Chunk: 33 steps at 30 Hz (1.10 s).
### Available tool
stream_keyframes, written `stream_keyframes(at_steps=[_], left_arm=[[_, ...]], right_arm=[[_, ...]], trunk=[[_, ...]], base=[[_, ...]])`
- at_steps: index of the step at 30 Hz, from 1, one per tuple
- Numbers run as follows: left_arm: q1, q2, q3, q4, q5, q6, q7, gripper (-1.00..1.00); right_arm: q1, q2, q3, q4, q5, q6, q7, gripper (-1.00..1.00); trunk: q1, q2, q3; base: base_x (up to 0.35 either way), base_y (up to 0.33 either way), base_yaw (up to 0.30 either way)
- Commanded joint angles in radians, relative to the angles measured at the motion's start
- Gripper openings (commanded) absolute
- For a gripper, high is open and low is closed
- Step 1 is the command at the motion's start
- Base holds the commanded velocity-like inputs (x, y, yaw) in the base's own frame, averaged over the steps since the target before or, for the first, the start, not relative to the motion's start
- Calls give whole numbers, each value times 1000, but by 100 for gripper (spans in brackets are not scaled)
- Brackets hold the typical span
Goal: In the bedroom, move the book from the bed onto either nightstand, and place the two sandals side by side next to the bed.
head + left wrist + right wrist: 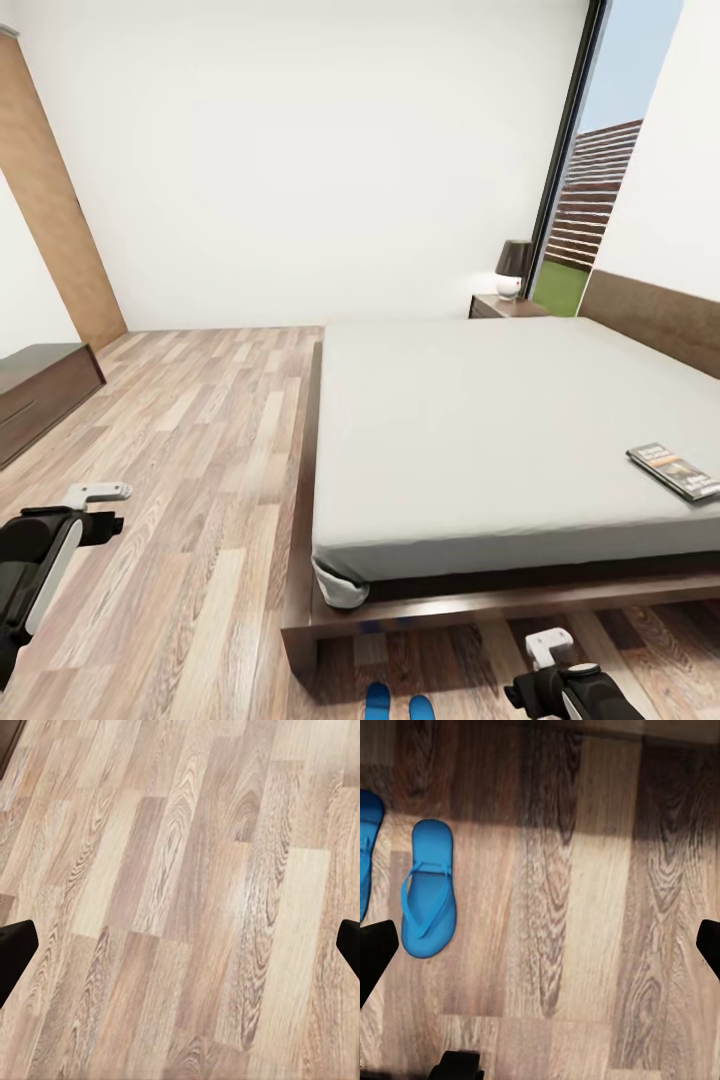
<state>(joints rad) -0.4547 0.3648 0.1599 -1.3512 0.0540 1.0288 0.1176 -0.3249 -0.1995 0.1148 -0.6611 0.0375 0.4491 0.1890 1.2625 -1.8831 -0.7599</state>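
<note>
Book (675,471): lying flat on the bed (480,430), near its right edge. Two sandals (427,889): side by side on the floor (180,870) beside the bed's foot. Left gripper (180,949) and right gripper (540,949): both spread wide and grasping nothing.

This is a bedroom in a home. A low double bed (500,440) with a dark wood frame and a bare grey mattress takes up the right half of the head view. At upper right a dark nightstand (505,306) stands beside it, with a small lamp (514,268) on top. Behind the lamp a tall narrow window (590,200) shows grass and a slatted fence. The walls are plain white and the floor (200,450) is wood plank. A low dark bench (40,390) stands at the left edge.
</note>
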Motion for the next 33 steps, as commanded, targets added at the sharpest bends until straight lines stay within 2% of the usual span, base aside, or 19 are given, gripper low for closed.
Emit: stream_keyframes(at_steps=[1, 8, 18, 33], left_arm=[[-1, 0, -1, 0, 6, 4, 7, 100], [-1, 0, -1, 4, 6, 1, 6, 100], [-1, 0, -2, 10, 6, 1, 7, 100], [-1, 0, -2, 11, 7, 1, 7, 100]], right_arm=[[0, -1, 3, -2, 4, 2, 3, 100], [0, -1, 2, 16, 3, -18, 3, 100], [0, -2, -2, 106, 0, -116, 3, 100], [0, -5, -1, 146, 2, -164, 1, 100]], trunk=[[-4, 7, 2], [-31, 56, 24], [-69, 126, 55], [-127, 231, 102]], base=[[0, 0, 0], [0, 0, 0], [0, 0, 0], [0, 0, 0]])
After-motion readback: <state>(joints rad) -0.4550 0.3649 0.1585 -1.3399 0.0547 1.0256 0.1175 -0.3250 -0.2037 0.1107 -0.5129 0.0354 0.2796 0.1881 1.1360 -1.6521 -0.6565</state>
